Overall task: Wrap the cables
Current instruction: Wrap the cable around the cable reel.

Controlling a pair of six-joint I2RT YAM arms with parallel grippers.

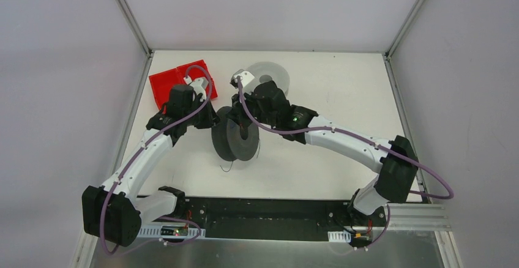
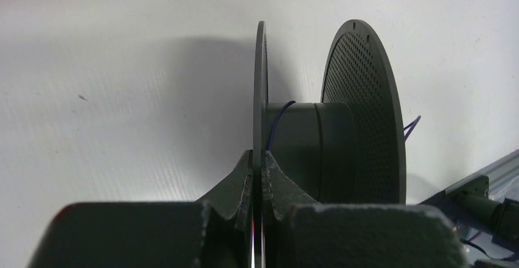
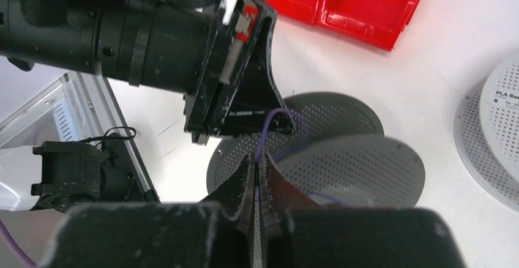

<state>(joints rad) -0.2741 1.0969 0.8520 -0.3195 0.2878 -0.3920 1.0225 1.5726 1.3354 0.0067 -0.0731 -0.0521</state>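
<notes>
**Operator:** Condition of the right gripper [image 3: 257,169]?

**Technician:** Jaws closed. The cable [image 3: 267,124] is pinched between the fingertips.

**Operator:** Describe the cable.

**Technician:** It is thread-like and dark violet to near black, much thinner than a finger. From the pinch it rises in a narrow arch, then drops onto the dark grey spool [image 3: 355,164] just beyond the fingertips.

**Operator:** Left gripper [image 2: 260,169]?

**Technician:** Jaws closed on the rim of one spool flange, with the thin edge between the two fingers. A single strand of cable crosses the hub beside that flange. A short piece shows past the perforated far flange.

**Operator:** Spool attitude?

**Technician:** Flanges upright and hub level, between the two grippers. Whether it touches the white table [image 1: 343,96] cannot be told. In the top view, a small loose curl of cable lies on the table just in front of it.

**Operator:** Surroundings?

**Technician:** A red bin [image 3: 343,2] sits behind the left gripper. A pale spool [image 3: 496,133] lies flat behind the right gripper.
</notes>
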